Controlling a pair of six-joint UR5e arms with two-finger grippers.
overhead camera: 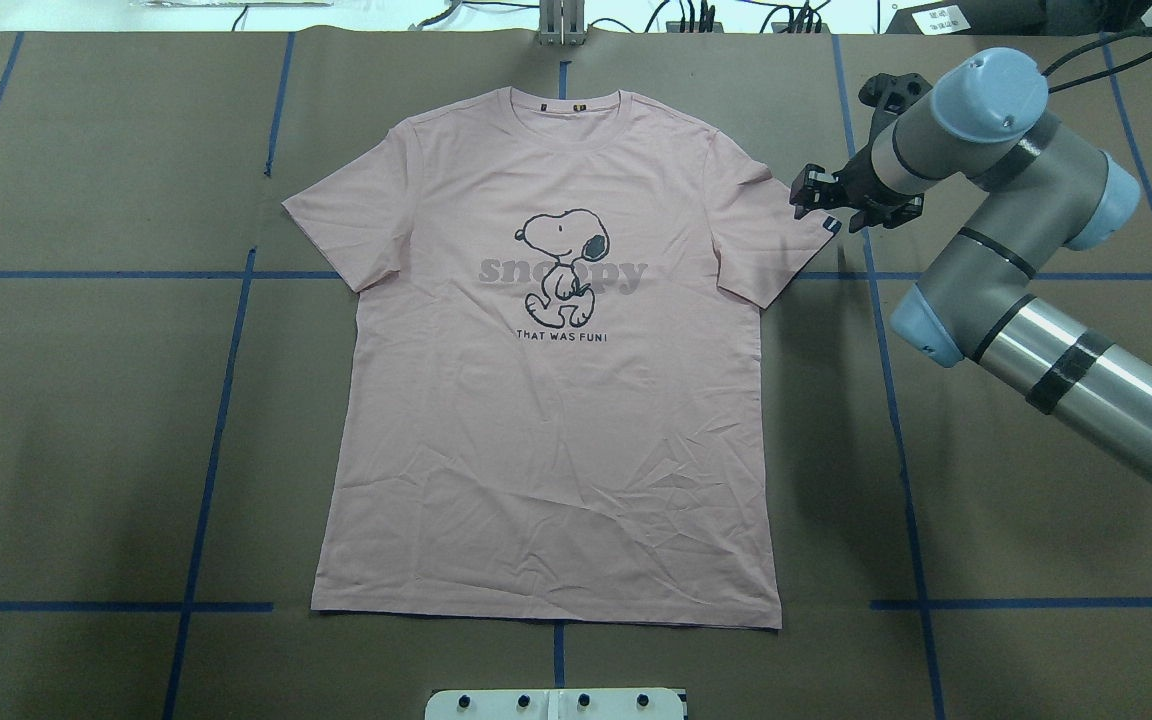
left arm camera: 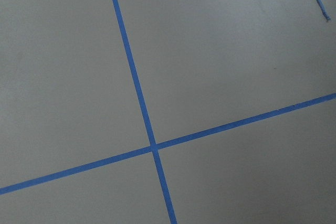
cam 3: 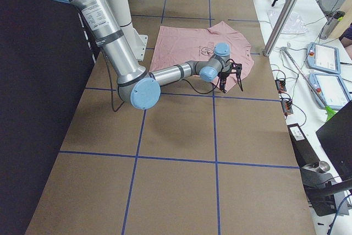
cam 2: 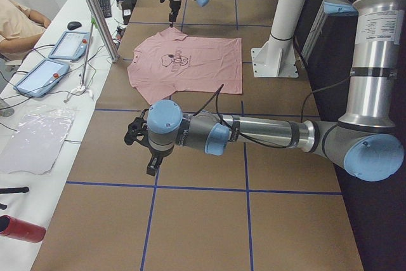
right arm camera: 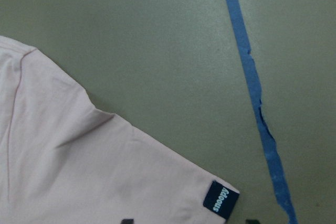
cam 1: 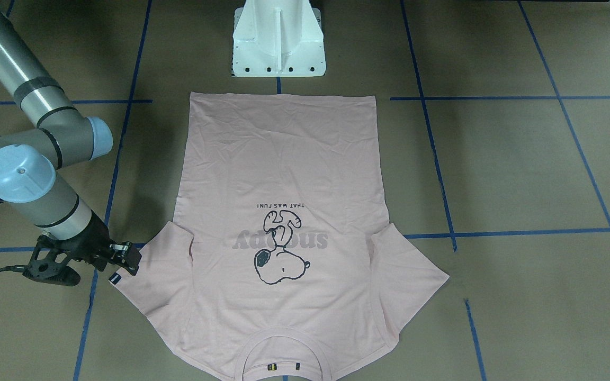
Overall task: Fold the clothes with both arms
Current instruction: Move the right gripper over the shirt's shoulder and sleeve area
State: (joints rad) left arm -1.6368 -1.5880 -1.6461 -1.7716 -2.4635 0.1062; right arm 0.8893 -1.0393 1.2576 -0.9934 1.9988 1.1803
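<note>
Right arm reaches forward, jaws apart; left arm stretched level.

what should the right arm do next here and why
Probably lower the right gripper a little and close it on the sleeve hem. In the wrist view its jaws stand apart on either side of the hem corner by the dark label. The T-shirt lies flat and unfolded, so nothing seems to be gripped yet.

Brown table, blue tape, white pedestal
</note>
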